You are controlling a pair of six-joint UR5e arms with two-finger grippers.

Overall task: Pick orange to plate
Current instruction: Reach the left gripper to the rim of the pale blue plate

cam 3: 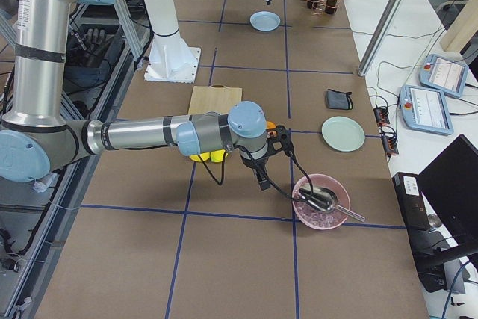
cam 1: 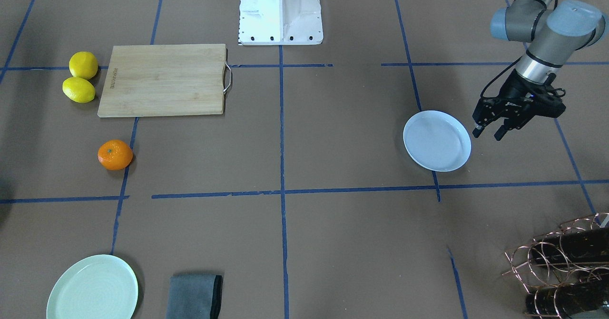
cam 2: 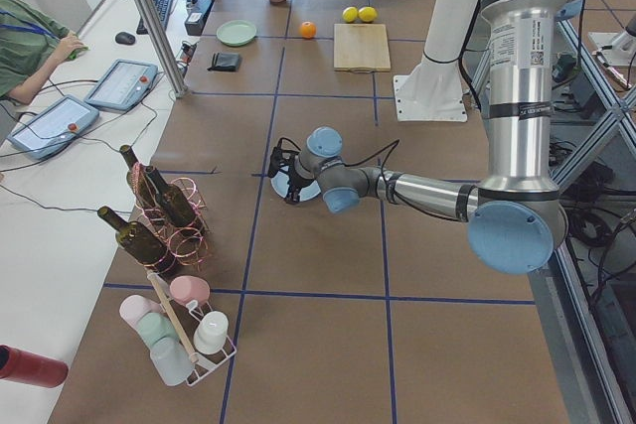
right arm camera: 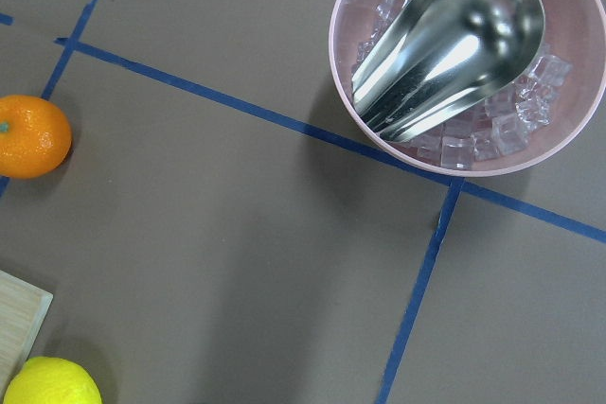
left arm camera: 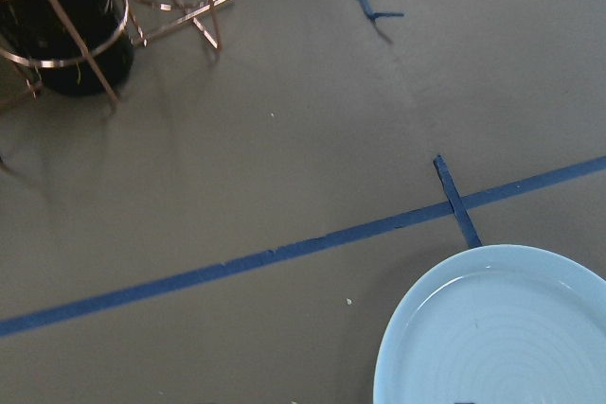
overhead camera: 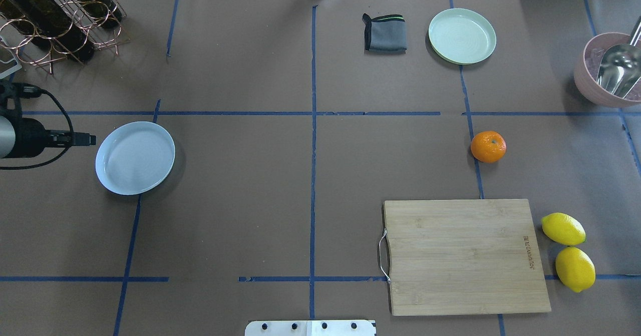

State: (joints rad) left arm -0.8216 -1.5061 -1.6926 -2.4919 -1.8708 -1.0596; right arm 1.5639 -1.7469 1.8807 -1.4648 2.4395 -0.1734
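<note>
The orange (overhead camera: 488, 146) rests on the brown table on the robot's right half, just beyond the cutting board; it also shows in the front view (cam 1: 115, 155) and at the left edge of the right wrist view (right arm camera: 31, 136). The bluish-white plate (overhead camera: 135, 157) lies empty on the left half (cam 1: 437, 140). My left gripper (cam 1: 487, 134) hovers just outside the plate's rim, open, holding nothing. My right gripper (cam 3: 261, 177) shows only in the exterior right view, above the table between the orange and the pink bowl; it is open.
A wooden cutting board (overhead camera: 465, 256) lies near the robot with two lemons (overhead camera: 563, 229) beside it. A mint-green plate (overhead camera: 461, 36) and a grey cloth (overhead camera: 384, 33) sit at the far side. A pink bowl (overhead camera: 583, 83) holds ice and a scoop. A wine rack (overhead camera: 55, 15) stands far left.
</note>
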